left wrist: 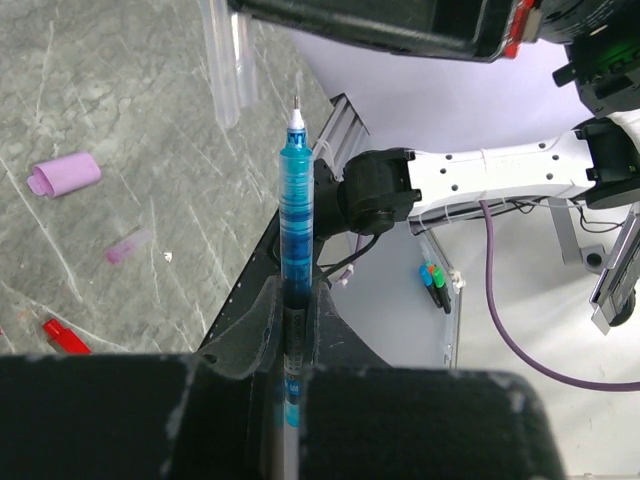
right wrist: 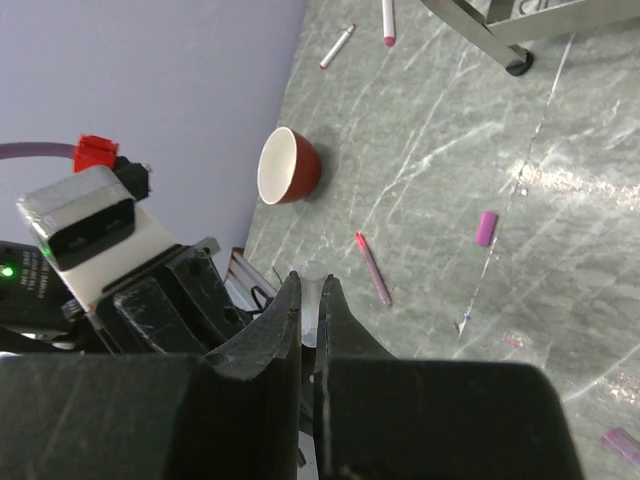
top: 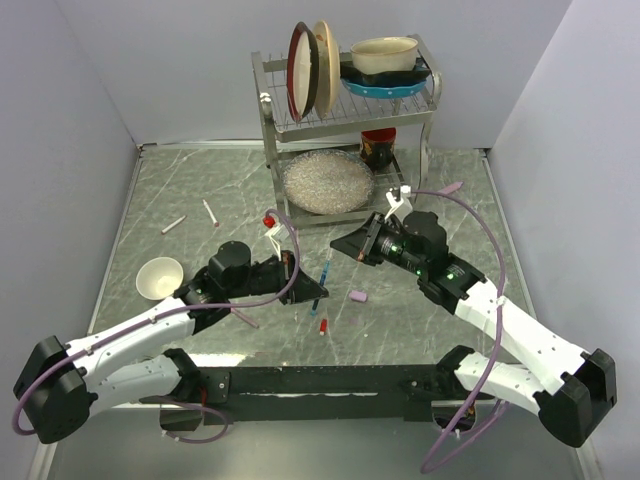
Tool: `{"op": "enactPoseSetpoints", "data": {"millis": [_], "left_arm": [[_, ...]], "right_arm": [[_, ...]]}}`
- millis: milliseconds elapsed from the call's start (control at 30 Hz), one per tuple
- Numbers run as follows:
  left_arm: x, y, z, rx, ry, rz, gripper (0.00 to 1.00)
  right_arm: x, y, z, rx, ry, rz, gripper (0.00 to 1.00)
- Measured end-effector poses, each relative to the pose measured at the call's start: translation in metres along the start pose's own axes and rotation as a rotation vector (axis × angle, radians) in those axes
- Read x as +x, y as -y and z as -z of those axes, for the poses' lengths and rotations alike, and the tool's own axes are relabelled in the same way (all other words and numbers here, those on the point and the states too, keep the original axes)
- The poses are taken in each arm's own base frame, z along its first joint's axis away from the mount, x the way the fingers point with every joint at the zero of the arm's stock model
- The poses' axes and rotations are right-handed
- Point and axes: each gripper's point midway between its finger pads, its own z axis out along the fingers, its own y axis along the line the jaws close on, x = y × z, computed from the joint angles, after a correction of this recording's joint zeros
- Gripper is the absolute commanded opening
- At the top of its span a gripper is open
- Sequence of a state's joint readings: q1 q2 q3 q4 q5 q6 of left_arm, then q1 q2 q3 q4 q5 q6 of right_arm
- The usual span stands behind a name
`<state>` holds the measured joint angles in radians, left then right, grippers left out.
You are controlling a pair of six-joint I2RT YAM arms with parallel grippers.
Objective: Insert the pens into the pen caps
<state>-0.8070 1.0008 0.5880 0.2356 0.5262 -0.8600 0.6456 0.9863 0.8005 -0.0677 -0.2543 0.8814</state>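
My left gripper (left wrist: 297, 300) (top: 318, 292) is shut on a blue pen (left wrist: 296, 210) (top: 326, 268), whose bare tip points up toward my right gripper (top: 338, 243). My right gripper (right wrist: 312, 290) is shut on a clear pen cap (right wrist: 314, 285), also seen above and left of the pen tip (left wrist: 225, 60), a short gap away. On the table lie a pale pink cap (top: 357, 296) (left wrist: 65, 175), a purple cap (right wrist: 486, 227), a reddish-pink pen (right wrist: 373, 268) (top: 245, 317), two white pens (top: 174, 224) (top: 211, 213), a red cap (top: 268, 220) and a pale pink pen (top: 450, 187).
A steel dish rack (top: 345, 120) with plates and bowls stands at the back, with a glass plate (top: 328, 182) on its lower shelf. A small bowl (top: 160, 277) (right wrist: 290, 165) sits at the left. A small red piece (top: 323, 325) (left wrist: 65, 338) lies near the front rail.
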Motion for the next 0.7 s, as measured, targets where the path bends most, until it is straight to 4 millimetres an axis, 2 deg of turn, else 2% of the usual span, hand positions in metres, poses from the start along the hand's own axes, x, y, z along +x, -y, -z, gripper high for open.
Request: {"op": "enactPoseSetpoints", "data": {"millis": [700], "left_arm": [[0.0028,-0.003,0.0001,-0.003,-0.003,0.002,0.01]], "right_arm": [[-0.0047,-0.0063,0.0003,-0.01,0.01,-0.012,0.0]]}}
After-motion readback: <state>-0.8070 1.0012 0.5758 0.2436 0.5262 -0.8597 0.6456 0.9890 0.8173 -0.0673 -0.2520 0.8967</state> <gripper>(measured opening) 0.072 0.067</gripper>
